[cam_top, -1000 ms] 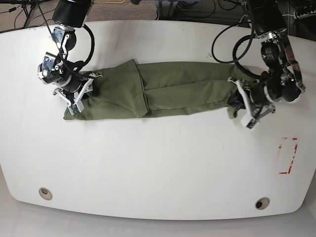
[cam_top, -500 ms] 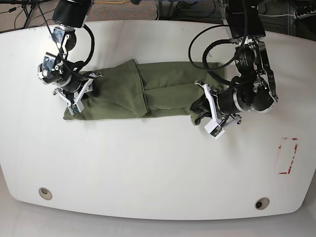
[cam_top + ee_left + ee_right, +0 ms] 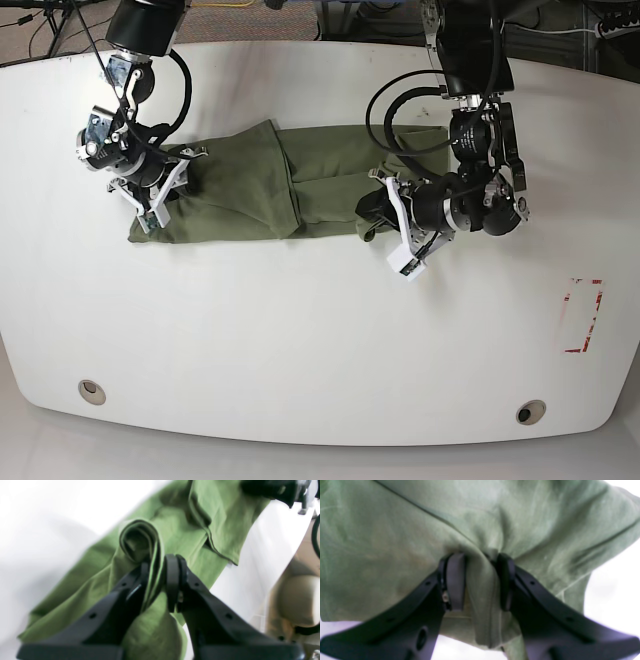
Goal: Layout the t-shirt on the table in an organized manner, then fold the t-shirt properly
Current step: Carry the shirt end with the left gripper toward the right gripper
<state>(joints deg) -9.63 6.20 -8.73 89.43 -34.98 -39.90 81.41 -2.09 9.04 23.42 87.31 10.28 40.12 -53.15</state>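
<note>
Red-white tape rectangle (image 3: 583, 316) well apart from t-shirt (image 3: 290, 185).

We see the green t-shirt (image 3: 280, 185) lying on the white table (image 3: 300, 330), folded into a long thin strip that runs from side to side. One end is lifted and doubled back over the middle, so the cloth makes a soft roll (image 3: 140, 540) there. The other end is bunched up too. The table is shiny, with two round holes near its front edge.
</note>
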